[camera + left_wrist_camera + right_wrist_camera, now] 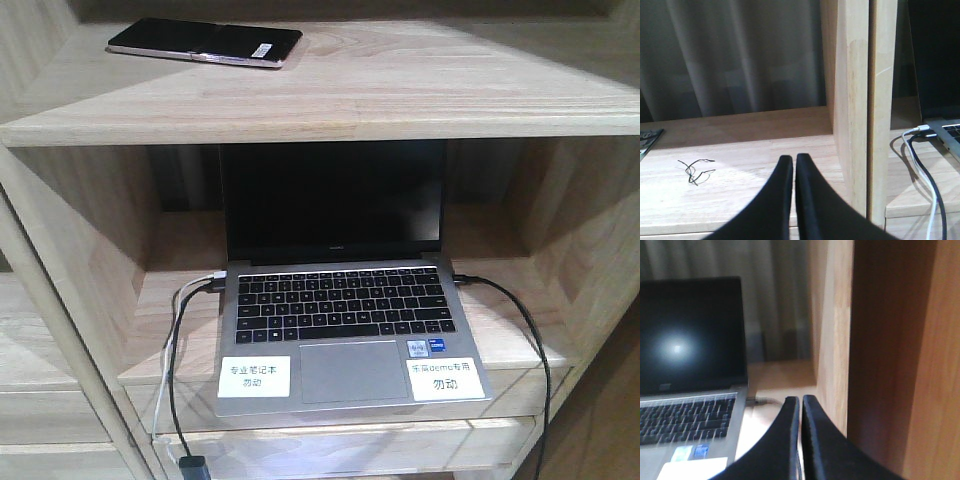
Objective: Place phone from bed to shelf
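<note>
Exterior front-facing: the phone (205, 42) is laid flat on the shelf (400, 95) board above the laptop (340, 300), long axis left-right, sticker end rightward. Left gripper (794, 162) and right gripper (800, 402) are seen closed, empty.

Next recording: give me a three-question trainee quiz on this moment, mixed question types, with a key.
1. True or false: the phone lies on the shelf board above the laptop.
2. Multiple choice: the left gripper and the right gripper are
A. both open
B. both shut and empty
C. left shut on the phone
3. Fill in: the laptop's lid is ____ and its screen is dark.

Key: 1 true; 2 B; 3 open
</note>
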Controlling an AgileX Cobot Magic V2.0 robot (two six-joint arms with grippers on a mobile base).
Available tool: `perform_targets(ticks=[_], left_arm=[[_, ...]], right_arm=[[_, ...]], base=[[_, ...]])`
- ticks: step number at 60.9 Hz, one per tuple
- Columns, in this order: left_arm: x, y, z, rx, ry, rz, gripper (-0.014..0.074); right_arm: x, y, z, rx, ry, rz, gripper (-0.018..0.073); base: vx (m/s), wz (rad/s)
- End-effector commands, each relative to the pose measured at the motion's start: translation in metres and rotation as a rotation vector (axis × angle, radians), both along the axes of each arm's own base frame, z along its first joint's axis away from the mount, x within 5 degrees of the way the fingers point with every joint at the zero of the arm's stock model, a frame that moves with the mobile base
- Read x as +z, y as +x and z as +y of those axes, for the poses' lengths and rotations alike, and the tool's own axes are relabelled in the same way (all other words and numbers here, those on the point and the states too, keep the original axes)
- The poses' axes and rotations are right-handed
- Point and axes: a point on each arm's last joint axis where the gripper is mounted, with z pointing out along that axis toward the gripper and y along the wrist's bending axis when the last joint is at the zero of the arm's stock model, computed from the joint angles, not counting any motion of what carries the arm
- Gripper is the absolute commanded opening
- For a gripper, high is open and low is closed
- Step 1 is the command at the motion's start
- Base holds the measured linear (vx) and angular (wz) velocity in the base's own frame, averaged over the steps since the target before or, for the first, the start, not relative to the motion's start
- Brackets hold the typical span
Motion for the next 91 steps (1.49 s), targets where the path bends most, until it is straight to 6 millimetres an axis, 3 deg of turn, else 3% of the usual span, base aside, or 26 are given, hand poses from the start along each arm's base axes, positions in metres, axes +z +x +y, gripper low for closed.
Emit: perform_targets(ticks=[1,35,91], left_arm=[[0.0150,-0.0013,-0.0003,-0.003,-0.007,-0.108,0.0001],[0.0150,-0.0013,-0.0003,-0.003,-0.007,-0.108,0.0001],[0.0150,-0.0013,-0.0003,-0.003,-0.007,-0.108,0.0001]], right_arm=[[0.0081,-0.0006,-0.0009,-0.012,-0.021,-0.104,-0.0010],[0.0079,-0.0006,0.0049,0.093,-0.021,-0.101,-0.0010],[0.0078,-0.0006,0.0050,0.094,-0.020,-0.101,-0.0010]], base=[[0.00,0.00],[0.00,0.00],[0.00,0.00]])
